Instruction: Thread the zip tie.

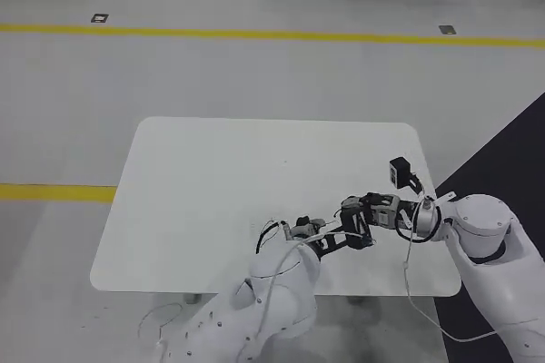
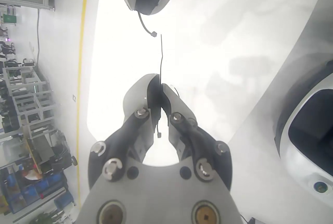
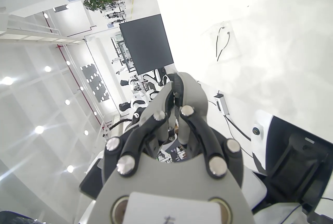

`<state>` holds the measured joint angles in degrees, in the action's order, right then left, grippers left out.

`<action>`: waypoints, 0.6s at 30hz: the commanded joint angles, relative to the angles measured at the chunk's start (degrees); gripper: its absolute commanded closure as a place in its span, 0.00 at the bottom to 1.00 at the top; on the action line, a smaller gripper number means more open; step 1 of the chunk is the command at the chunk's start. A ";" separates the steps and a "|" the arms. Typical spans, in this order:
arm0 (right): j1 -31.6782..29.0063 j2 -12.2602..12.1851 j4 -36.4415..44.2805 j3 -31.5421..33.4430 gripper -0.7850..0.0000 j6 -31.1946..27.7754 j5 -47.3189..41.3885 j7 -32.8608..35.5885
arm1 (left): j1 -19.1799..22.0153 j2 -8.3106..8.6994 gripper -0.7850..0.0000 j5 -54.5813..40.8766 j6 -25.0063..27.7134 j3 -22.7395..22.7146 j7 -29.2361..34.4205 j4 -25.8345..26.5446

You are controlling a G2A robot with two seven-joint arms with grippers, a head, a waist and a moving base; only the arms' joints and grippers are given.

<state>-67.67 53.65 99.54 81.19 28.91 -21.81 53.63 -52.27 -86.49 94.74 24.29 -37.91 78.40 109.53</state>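
Black nylon zip tie [image 2: 161, 58] pinched in closed left gripper [image 2: 159, 81], tail aimed at second tie [image 2: 154, 33], clamped in closed right gripper [image 3: 174, 80] — both over table [image 1: 209, 181]. Judged light, springy, slippery; best gripped near tip. Two ties held; seemingly two spare ties [image 3: 217, 48] laid on table.

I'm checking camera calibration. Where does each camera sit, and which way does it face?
Top view: above the arms, looking down on the white table; both arms show, left claw facing right claw.
Left wrist view: on the left wrist, looking along its claw, shut on the zip tie tail, toward the right claw holding the head end.
Right wrist view: on the right wrist, looking past its shut claw across the table into the room.
Shared: top and left wrist views show both claws.
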 commanded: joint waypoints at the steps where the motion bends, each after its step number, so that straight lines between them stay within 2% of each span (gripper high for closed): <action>1: -0.29 -0.07 0.22 0.14 1.00 -0.03 -0.21 -0.06 | -0.58 0.12 1.00 2.10 -0.25 -0.36 -0.84 0.04; 18: 0.57 -0.53 -0.67 0.04 1.00 1.47 -2.31 1.11 | -2.52 -0.49 1.00 5.00 1.84 -0.33 -1.71 0.86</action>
<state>-67.08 53.14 98.87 81.30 30.35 -24.04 54.85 -54.73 -86.93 99.70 25.96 -38.19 76.77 110.32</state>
